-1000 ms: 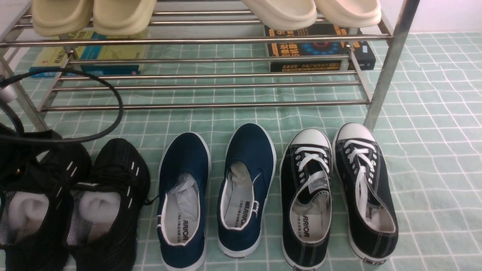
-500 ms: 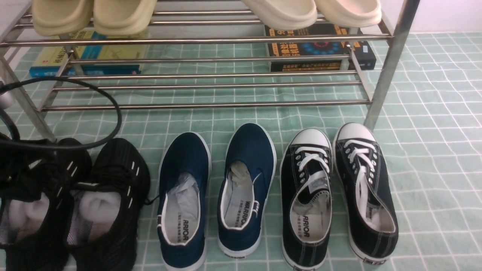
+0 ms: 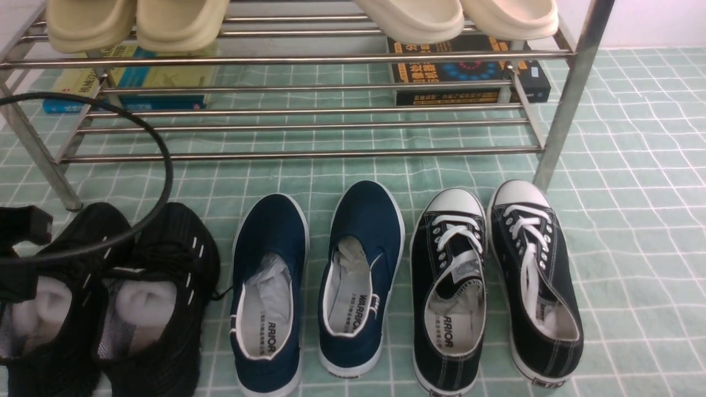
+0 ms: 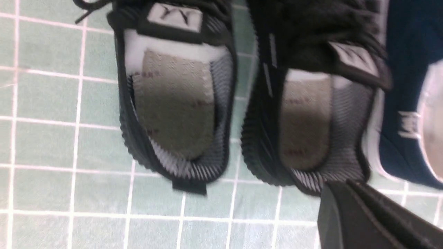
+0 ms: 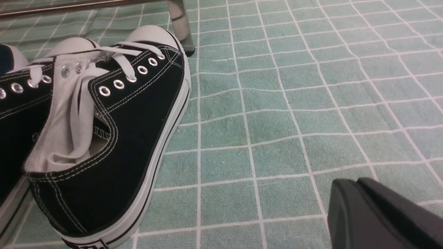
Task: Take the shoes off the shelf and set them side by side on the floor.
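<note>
Neither gripper's jaws show enough to tell open from closed: the left gripper (image 3: 25,242) hangs at the front view's lower left over the trainers (image 3: 110,298), while the navy shoes (image 3: 317,284) sit side by side lower centre on the floor (image 3: 634,209), well clear.

shoes (image 3: 317,284) on floor (image 3: 634,193), before shelf (image 3: 309,110)
</note>
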`<state>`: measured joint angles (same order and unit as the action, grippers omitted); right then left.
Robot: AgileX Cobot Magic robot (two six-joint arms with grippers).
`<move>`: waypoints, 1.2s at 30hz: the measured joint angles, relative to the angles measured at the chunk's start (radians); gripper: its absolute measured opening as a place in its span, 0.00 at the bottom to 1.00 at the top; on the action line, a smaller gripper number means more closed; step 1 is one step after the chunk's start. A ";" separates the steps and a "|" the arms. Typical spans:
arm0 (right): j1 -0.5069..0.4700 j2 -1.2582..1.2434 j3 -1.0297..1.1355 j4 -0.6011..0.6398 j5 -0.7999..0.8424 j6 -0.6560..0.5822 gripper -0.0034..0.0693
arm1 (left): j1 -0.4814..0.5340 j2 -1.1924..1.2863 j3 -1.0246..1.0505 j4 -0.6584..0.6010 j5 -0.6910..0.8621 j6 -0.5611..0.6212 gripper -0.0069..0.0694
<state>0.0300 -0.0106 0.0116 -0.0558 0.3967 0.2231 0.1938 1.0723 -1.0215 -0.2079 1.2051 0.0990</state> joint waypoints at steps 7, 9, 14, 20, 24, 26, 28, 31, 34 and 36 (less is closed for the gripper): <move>0.000 0.000 0.000 0.000 0.000 0.000 0.12 | 0.000 -0.225 0.020 -0.038 0.031 0.055 0.10; 0.000 0.000 0.000 0.000 0.000 0.000 0.12 | 0.000 -0.309 0.062 -0.073 0.031 0.116 0.10; 0.000 0.000 0.000 0.000 0.000 0.000 0.13 | 0.000 -0.500 0.212 -0.226 0.025 0.248 0.11; 0.000 0.000 0.000 0.000 0.000 0.000 0.14 | 0.000 -0.741 0.455 -0.424 -0.364 0.285 0.11; 0.000 0.000 0.000 -0.001 0.000 0.000 0.15 | 0.000 -0.793 0.522 -0.447 -0.526 0.287 0.12; 0.000 0.000 0.000 -0.002 0.000 0.000 0.15 | 0.000 -0.800 0.546 -0.445 -0.575 0.288 0.12; 0.000 0.000 0.000 -0.001 0.000 0.000 0.15 | 0.000 -0.802 0.553 -0.440 -0.588 0.288 0.12; 0.000 0.000 0.000 -0.001 0.000 -0.001 0.15 | 0.000 -0.802 0.559 -0.420 -0.606 0.288 0.12; 0.000 0.000 0.000 -0.001 0.000 -0.001 0.15 | 0.000 -0.802 0.560 -0.379 -0.619 0.288 0.13; 0.000 0.000 0.000 -0.001 0.000 -0.001 0.15 | 0.000 -0.802 0.560 -0.342 -0.620 0.289 0.13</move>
<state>0.0300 -0.0106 0.0116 -0.0565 0.3967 0.2222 0.1938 0.2702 -0.4614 -0.5495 0.5850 0.3876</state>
